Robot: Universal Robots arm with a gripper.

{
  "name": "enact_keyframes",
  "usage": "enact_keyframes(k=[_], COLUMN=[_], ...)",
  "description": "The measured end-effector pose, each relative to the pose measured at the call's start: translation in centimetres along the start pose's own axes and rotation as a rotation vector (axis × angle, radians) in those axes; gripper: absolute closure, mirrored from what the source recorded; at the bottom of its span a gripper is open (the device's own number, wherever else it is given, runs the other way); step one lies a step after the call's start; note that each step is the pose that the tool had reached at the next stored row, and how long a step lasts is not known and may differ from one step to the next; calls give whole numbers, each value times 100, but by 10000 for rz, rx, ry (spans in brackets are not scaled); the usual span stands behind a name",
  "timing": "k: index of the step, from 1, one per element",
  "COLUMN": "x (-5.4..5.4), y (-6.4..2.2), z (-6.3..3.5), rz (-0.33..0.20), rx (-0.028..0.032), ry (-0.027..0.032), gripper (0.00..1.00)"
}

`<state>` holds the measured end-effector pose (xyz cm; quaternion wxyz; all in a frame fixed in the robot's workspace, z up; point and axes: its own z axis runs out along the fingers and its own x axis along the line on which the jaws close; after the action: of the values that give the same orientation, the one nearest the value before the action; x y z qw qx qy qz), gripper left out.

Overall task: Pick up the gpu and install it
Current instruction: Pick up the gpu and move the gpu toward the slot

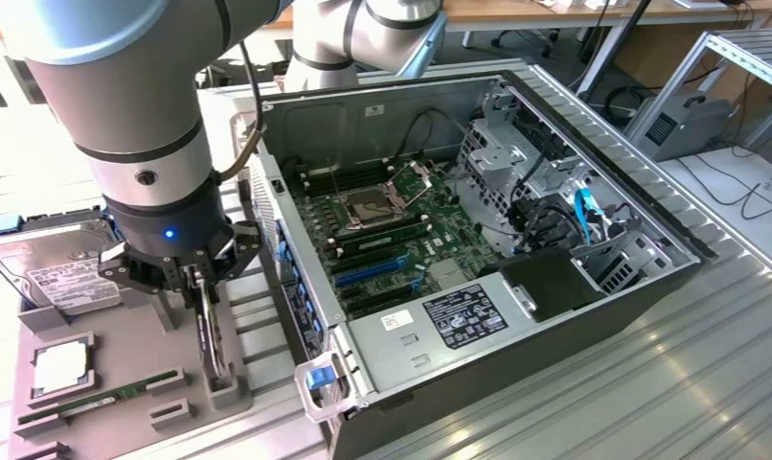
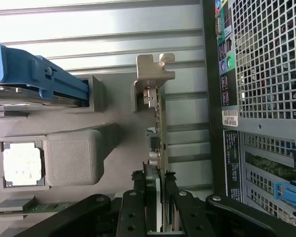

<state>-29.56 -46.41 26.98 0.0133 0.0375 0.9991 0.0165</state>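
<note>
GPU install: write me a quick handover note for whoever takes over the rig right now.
Grip: the end effector is closed on the gpu, one finger on each face.
Where: the gpu stands on edge in its holder on the gray tray, next to the open computer case.
Done: approach and grasp.
Left: the card is not yet lifted out of the holder, and the blue slots on the motherboard have nothing in them.

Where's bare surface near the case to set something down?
The ribbed table on the exterior view's right of the case is bare. Crowded: the grey tray, holding the hard drive and the gpu in the claw; the tray-to-case gap is narrow.
</note>
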Motion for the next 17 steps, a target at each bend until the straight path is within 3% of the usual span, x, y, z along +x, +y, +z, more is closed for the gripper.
enact_keyframes(k=[17], x=[-3], y=[4], z=[-117], rz=[1], rx=[0], ry=[0], gripper=[73])
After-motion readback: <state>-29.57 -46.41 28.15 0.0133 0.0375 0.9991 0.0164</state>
